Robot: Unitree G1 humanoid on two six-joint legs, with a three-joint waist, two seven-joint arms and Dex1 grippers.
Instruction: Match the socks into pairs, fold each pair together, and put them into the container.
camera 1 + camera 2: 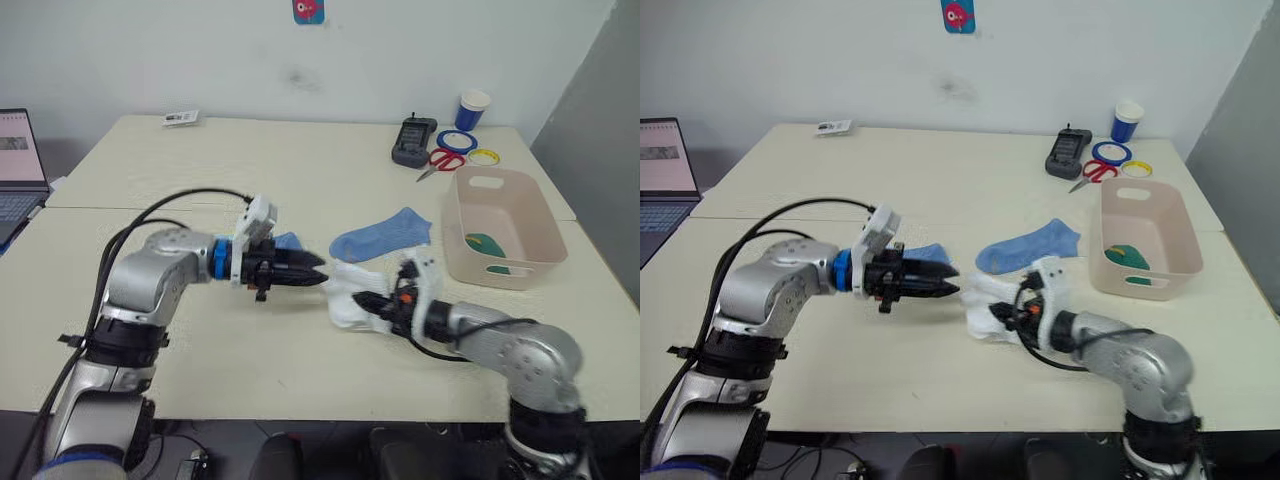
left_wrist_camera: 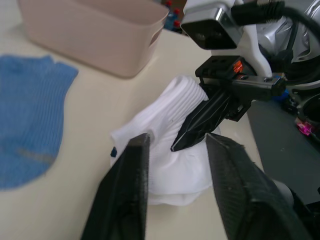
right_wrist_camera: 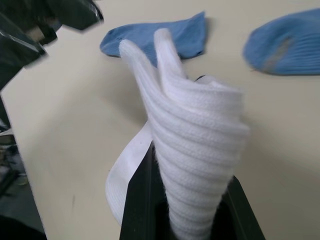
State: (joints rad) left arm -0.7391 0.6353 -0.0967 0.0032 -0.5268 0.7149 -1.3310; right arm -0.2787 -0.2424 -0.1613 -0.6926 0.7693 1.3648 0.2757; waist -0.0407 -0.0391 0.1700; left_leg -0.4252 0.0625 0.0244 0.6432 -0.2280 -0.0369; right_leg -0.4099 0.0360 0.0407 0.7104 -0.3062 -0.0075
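beside container (image 1: 505, 232), on table (image 1: 300, 180), right claw (image 1: 375, 303) clamps bunched white socks (image 1: 350, 295). left claw (image 1: 312, 275) released, fingers apart, just short of bundle. green pair inside container. risk: loose fold springs apart if left claw snags cloth.

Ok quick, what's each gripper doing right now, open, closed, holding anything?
Left gripper: open, holding nothing, pointed at the white socks.
Right gripper: shut on the white socks.
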